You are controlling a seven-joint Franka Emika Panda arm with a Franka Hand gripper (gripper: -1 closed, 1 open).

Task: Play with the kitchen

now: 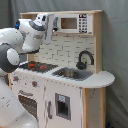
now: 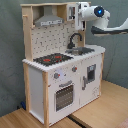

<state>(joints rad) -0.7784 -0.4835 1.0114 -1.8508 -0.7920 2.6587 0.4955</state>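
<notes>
The kitchen (image 1: 65, 90) (image 2: 55, 75) is a white and light-wood toy unit that shows in both exterior views. It has a black faucet (image 1: 85, 59) (image 2: 75, 40), a steel sink (image 1: 70, 73), a red-ringed hob (image 1: 37, 65) (image 2: 52, 59) and an oven door (image 2: 65, 95). My gripper (image 1: 51, 27) (image 2: 75, 12) hangs at the level of the upper cabinet (image 1: 75, 22), right at its front. It is high above the counter. Whether it touches the cabinet cannot be seen.
A grey hood (image 2: 49, 20) and a pegboard back (image 2: 52, 40) sit beside the cabinet. My white arm (image 1: 15, 47) fills the first exterior view's left. A grey curtain (image 2: 10, 60) hangs behind, and wooden boards (image 2: 100, 107) lie below.
</notes>
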